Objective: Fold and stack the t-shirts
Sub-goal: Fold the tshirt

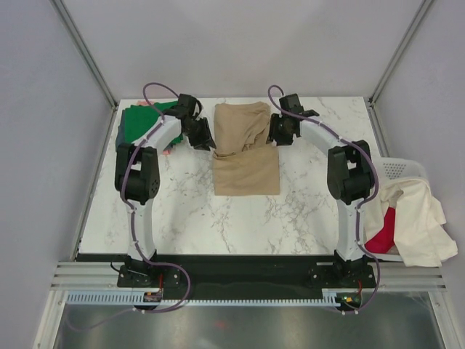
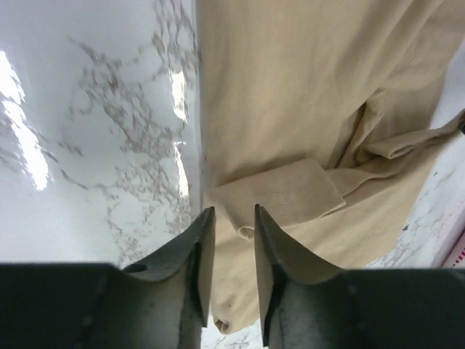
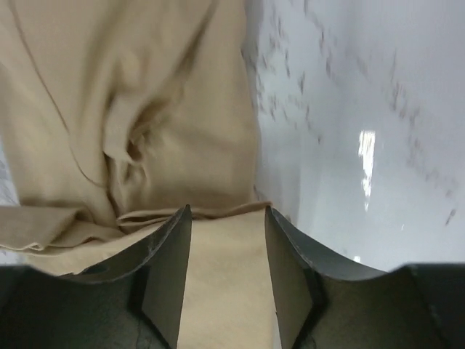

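A large tan t-shirt (image 1: 245,156) lies in the middle of the marble table (image 1: 305,203), its near half flat and its far half bunched and folded over. My left gripper (image 1: 205,138) is at the shirt's left edge. In the left wrist view (image 2: 234,211) its jaws stand slightly apart over a folded tan flap (image 2: 283,193). My right gripper (image 1: 276,134) is at the shirt's right edge. In the right wrist view (image 3: 227,209) its jaws stand open with flat tan cloth (image 3: 145,109) showing between them.
A green t-shirt (image 1: 142,122) lies at the back left under the left arm, with a salmon-pink sliver (image 1: 168,151) beside it. A white mesh basket (image 1: 398,169) at the right edge holds a cream t-shirt (image 1: 418,218) and a red one (image 1: 383,231).
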Motion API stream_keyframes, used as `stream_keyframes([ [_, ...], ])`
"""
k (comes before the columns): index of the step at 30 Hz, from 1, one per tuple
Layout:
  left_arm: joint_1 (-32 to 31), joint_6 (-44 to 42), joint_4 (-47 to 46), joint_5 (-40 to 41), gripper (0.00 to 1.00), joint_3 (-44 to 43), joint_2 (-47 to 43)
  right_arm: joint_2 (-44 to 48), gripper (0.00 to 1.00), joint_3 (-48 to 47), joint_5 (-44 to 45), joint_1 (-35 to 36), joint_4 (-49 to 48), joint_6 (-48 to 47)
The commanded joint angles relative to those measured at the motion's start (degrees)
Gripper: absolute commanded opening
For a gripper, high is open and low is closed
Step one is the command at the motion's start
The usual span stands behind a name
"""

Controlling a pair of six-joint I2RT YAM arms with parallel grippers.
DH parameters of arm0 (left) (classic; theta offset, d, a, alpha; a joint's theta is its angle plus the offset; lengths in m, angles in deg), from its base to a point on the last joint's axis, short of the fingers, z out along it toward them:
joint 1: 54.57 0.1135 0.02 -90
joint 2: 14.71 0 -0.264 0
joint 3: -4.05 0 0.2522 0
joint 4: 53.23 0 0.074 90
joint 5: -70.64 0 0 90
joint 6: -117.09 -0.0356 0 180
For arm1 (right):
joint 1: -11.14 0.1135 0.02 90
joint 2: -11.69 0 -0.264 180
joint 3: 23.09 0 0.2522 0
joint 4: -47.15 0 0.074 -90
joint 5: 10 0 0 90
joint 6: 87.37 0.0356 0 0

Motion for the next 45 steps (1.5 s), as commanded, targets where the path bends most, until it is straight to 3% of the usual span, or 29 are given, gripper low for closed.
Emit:
stream_keyframes([
  [1,2.04,2.23,6.06,-1.29,0.38,-10.50,2.23,-2.86,0.54,-14.54,-4.25,-1.87,3.27,-3.75],
  [3,2.04,1.71,8.18,-2.69,0.44,-15.26,1.54,-3.32,0.57,-18.54,-4.08,-1.96,7.76,-4.55],
  [6,1.96,1.00,8.45,-2.35,0.51,-15.19,-1.88,1.77,0.68,-16.29,-3.20,-2.14,7.60,-5.60],
  [10,1.43,0.91,7.31,-0.24,0.56,-6.24,-12.58,11.35,0.74,0.10,-5.30,-2.14,3.83,-4.29],
  [16,-1.64,2.75,-5.14,-2.34,0.56,23.69,-27.36,27.43,0.76,28.23,-10.83,-1.61,-7.07,1.51],
  [21,-2.70,6.09,-17.37,-5.33,0.56,41.22,-37.48,34.13,0.77,39.97,-11.90,1.11,-12.79,4.06],
  [25,-2.88,7.77,-24.15,-6.57,0.56,49.14,-38.46,33.95,0.75,45.15,-11.20,3.31,-14.72,4.94],
  [31,-3.05,10.75,-30.30,-4.37,0.55,53.80,-36.88,30.53,0.72,48.50,-11.02,3.67,-20.96,5.73],
  [45,-6.48,13.48,-36.46,-0.51,0.55,54.60,-28.79,25.60,0.68,51.93,-10.58,3.75,-26.77,5.73],
])
